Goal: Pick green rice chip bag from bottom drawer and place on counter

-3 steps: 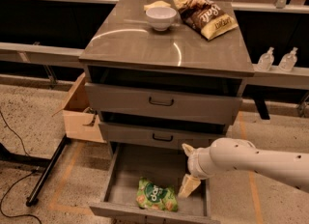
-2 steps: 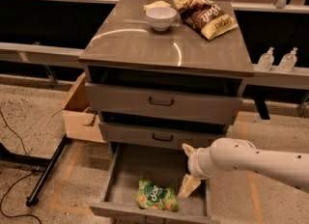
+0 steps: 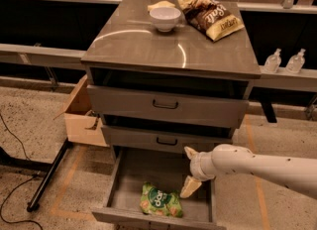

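So the bottom drawer (image 3: 130, 177) is pulled out, and the green rice chip bag (image 3: 159, 201) is lying flat on its floor near the front edge, a bit right of centre. The gripper (image 3: 187, 170) is reaching in from the right over the drawer's right side, with its two fingers spread wide and nothing between them. The lower finger (image 3: 190, 186) sits just beside the bag's upper right corner, though I can't tell if it's touching. The two drawers above are closed. Up on the counter (image 3: 148, 45) there's a white bowl (image 3: 165, 18) and a bigger brown chip bag (image 3: 212, 16) toward the back.
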